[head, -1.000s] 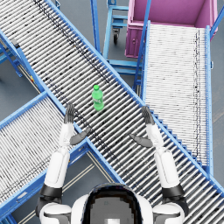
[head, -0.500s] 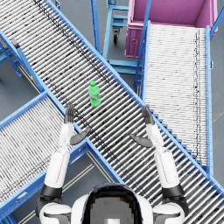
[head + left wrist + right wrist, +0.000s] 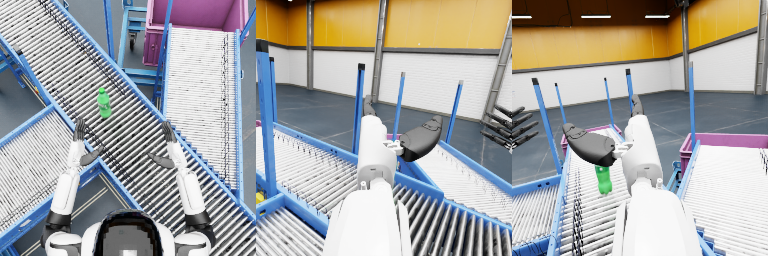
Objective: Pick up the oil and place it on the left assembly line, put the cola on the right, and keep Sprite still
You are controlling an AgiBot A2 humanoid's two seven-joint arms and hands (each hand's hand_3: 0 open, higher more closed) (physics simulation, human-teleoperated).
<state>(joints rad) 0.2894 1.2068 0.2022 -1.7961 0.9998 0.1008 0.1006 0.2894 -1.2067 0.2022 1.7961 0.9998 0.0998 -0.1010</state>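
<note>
Beyond right hand [image 3: 594, 145], green bottle [image 3: 603, 181], top hidden by thumb.

Magenta bin [image 3: 200, 14] beside a blue wheeled frame [image 3: 131, 26]

Sprite bottle [image 3: 104, 103] stands on the diagonal conveyor [image 3: 131, 131], ahead of the left hand [image 3: 81, 146]
</note>
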